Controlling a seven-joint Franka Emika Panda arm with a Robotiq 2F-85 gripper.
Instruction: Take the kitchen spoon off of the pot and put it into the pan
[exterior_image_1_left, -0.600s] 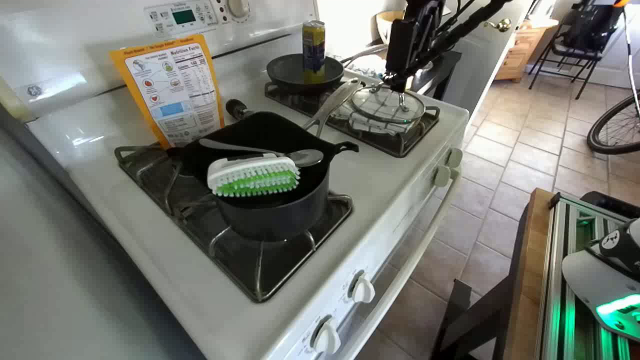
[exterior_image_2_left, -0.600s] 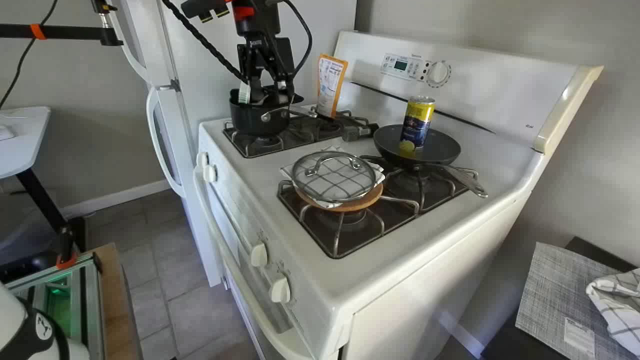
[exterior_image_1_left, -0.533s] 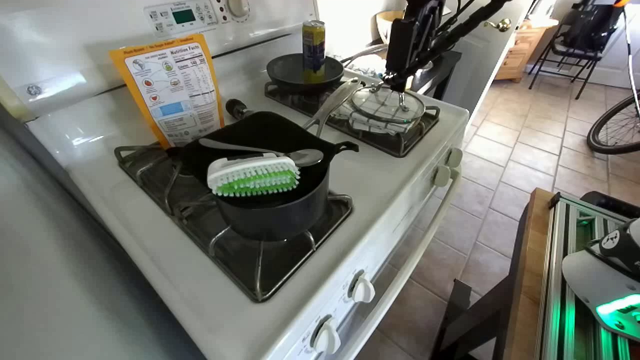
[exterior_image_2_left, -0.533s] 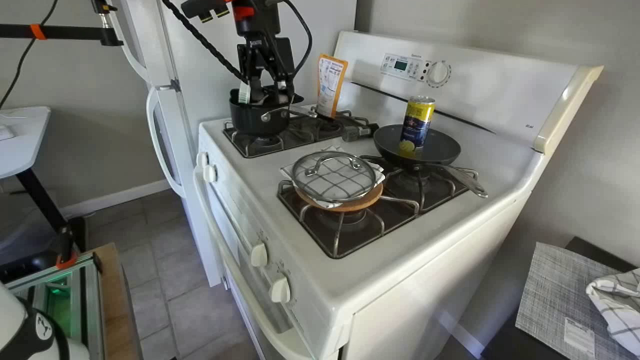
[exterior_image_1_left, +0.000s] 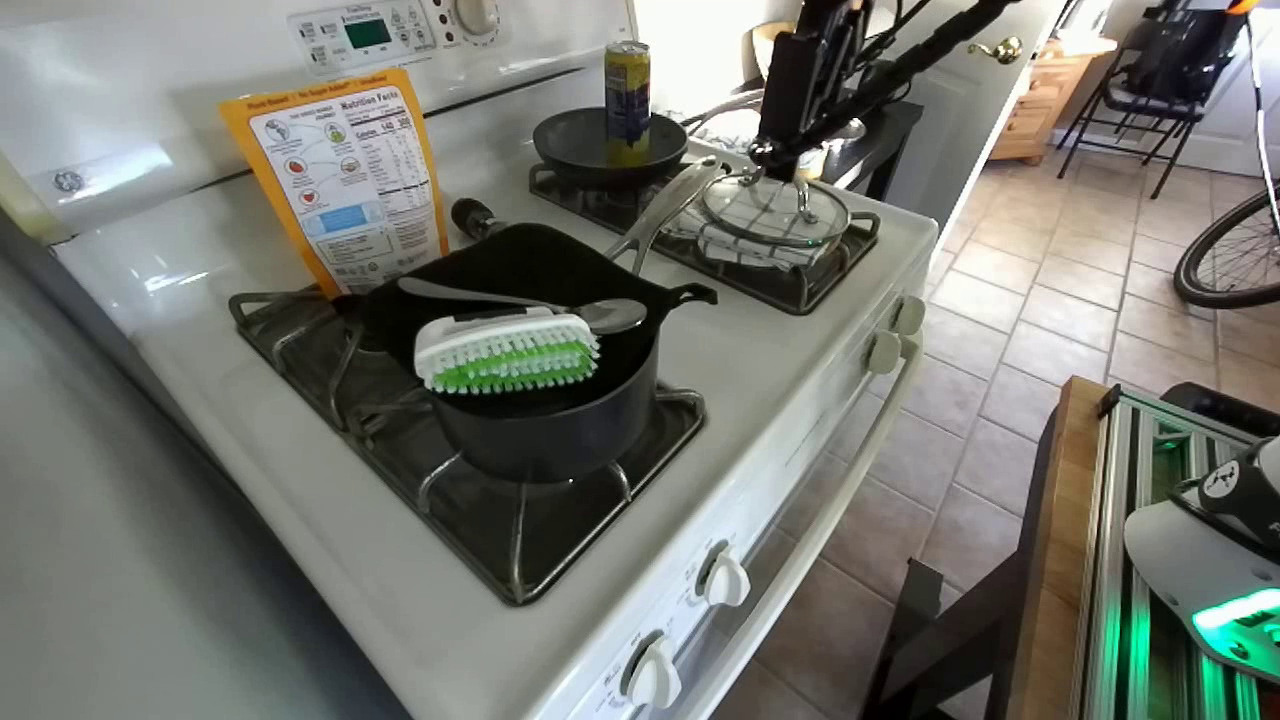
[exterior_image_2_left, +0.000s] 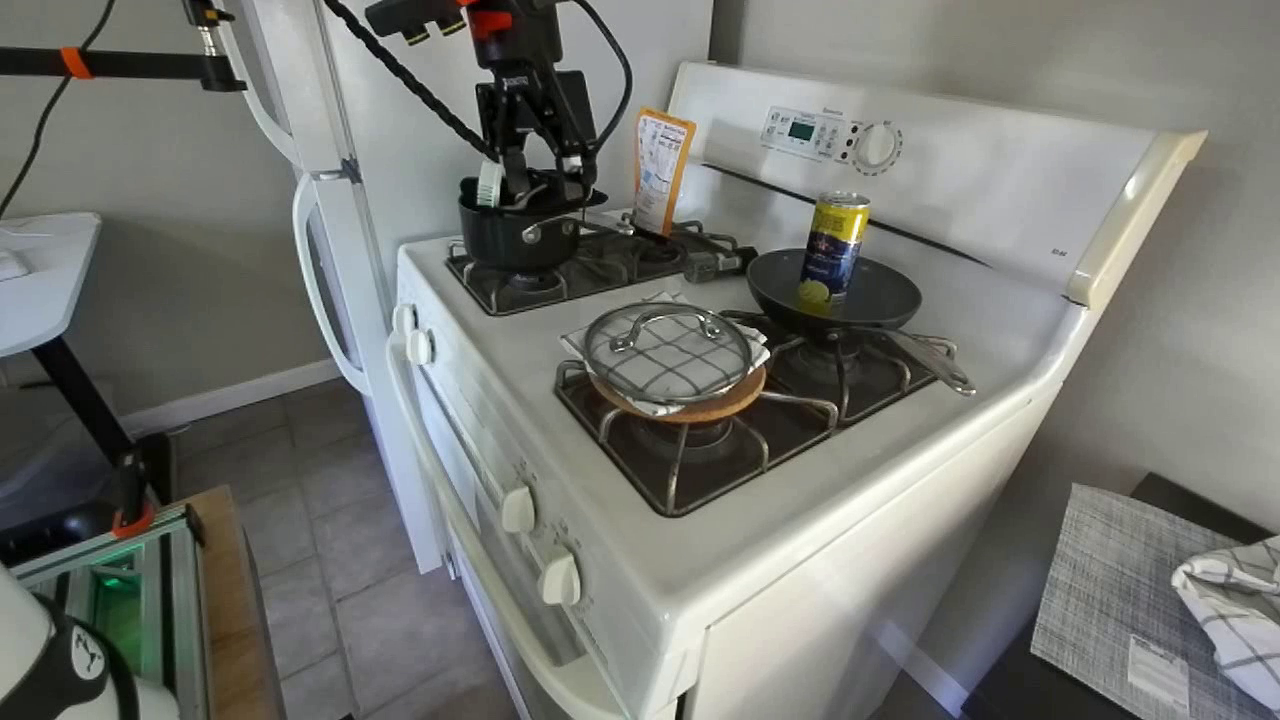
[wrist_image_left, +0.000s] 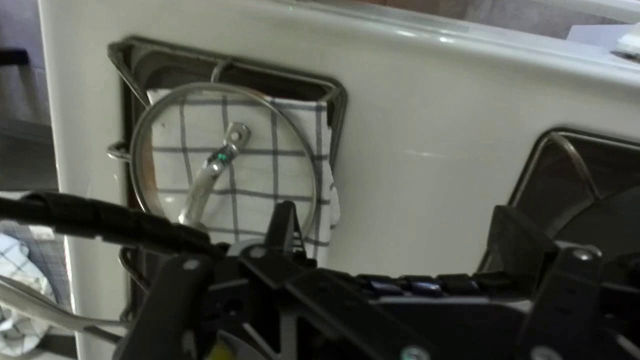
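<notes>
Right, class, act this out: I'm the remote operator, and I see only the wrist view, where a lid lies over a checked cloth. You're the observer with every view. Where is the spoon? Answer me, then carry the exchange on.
Observer: In an exterior view, the spoon lies across the top of the pot.
Operator: Is anything next to it?
Observer: Yes, a brush with green and white bristles; whether it touches the spoon, I can't tell.
Operator: And does the pan have anything in it?
Observer: Yes, in both exterior views a can stands in the pan.
</notes>
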